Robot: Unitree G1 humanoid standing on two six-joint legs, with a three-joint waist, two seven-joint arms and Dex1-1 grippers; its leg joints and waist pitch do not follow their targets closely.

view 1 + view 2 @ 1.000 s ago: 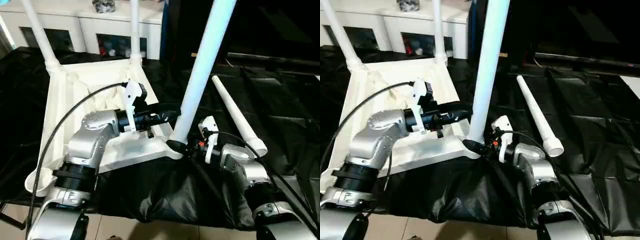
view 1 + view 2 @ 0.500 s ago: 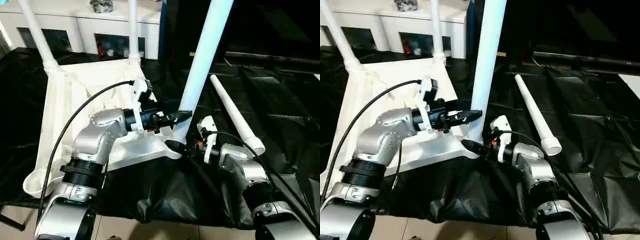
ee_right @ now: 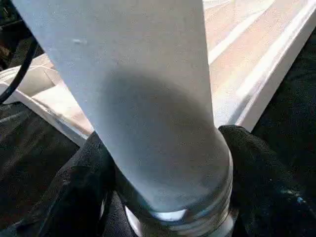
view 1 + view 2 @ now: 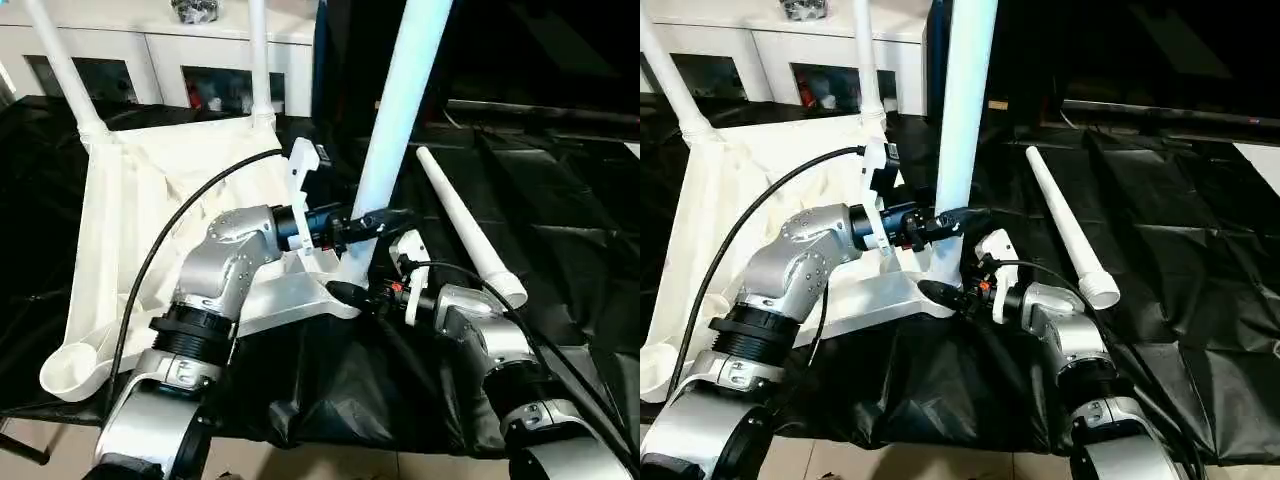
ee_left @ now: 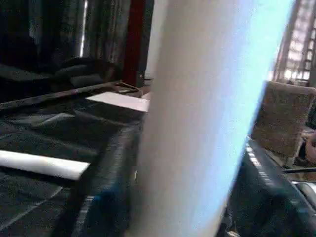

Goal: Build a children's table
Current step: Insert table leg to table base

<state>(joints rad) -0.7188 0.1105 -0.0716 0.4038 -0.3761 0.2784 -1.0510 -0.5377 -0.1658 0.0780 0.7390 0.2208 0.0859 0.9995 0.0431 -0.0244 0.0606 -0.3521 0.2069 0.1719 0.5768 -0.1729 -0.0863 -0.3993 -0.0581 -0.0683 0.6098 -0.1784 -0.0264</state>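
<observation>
White plastic leg (image 4: 400, 120), its base clamped by the right gripper (image 4: 352, 296) at the tabletop's (image 4: 150, 200) corner socket, now has the left gripper (image 4: 385, 220) moved up against it, grip unclear, steadying its seating.

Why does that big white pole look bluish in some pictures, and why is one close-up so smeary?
In the left eye view, the upright leg takes a bluish sheen along its upper length, apparently from light off to the side. In the left wrist view it stands so near the camera that it blurs, blue along one edge. In the right wrist view its base lies in shadow.
</observation>
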